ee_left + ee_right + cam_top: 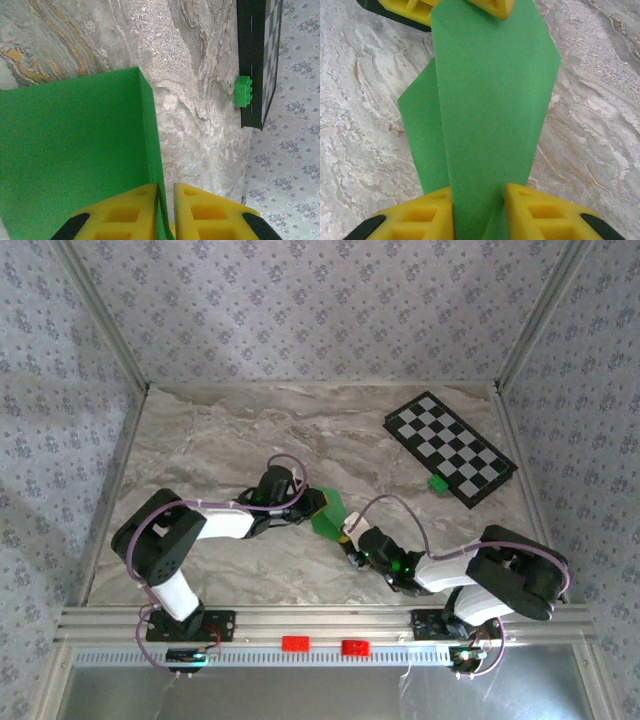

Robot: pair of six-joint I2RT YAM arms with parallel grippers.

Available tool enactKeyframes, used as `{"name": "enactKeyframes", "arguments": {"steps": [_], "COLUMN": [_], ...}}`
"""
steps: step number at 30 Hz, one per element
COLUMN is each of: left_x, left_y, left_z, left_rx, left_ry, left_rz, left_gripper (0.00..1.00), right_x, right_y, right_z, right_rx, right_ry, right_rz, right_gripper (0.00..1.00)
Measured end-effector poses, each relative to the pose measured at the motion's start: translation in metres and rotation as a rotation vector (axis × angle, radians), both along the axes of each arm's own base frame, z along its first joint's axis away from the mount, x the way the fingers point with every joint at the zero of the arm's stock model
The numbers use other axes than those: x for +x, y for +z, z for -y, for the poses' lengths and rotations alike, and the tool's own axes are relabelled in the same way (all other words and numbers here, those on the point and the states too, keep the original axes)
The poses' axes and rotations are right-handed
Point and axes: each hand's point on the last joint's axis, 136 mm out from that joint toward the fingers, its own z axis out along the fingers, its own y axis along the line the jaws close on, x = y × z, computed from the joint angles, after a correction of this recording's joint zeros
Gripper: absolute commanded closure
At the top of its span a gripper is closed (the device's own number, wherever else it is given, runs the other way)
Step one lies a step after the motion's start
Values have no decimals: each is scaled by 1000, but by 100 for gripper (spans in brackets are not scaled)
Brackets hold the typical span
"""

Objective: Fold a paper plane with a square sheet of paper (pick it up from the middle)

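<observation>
A marble-patterned tabletop [220,440] sits inside walls of flowered wallpaper. Two robot arms reach inward from its near edge, the left arm [180,540] and the right arm [500,575], and they meet near the middle. A black-and-white checkered board [450,447] lies at the far right, well apart from them.

Between the arms, the bright green sheet of paper [327,512] is held up off the tabletop. It is partly folded: the right wrist view shows a long panel running forward, with an angled flap beside it.

The left gripper [166,187] is nearly closed, with a folded edge of the paper pinched between its yellow fingers. The right gripper [479,187] is part open, with the near end of the long panel loose between its fingers. The two are at opposite ends.

A tiny green block [437,483] rests against the board's near edge and plays no part.

The paper looks very light, thin and floppy. It is likely to sag, slip or tear if the arms pull apart, and to crumple if pinched hard. The safest holds seem to be along creases or doubled layers, where it is stiffest.
</observation>
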Motion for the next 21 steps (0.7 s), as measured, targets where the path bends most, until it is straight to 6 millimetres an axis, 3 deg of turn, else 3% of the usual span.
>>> {"name": "enactKeyframes", "arguments": {"steps": [12, 16, 21], "left_x": [0, 0, 0], "left_y": [0, 0, -1], "left_z": [0, 0, -4], "left_rx": [0, 0, 23], "left_ry": [1, 3, 14], "left_rz": [0, -3, -6], "left_gripper": [83, 74, 53], "right_x": [0, -1, 1], "right_y": [1, 0, -2], "right_z": [-2, -3, -1], "right_rx": [17, 24, 60], "right_ry": [10, 22, 24], "right_rz": [-6, -18, -67], "right_gripper": [86, 90, 91]}}
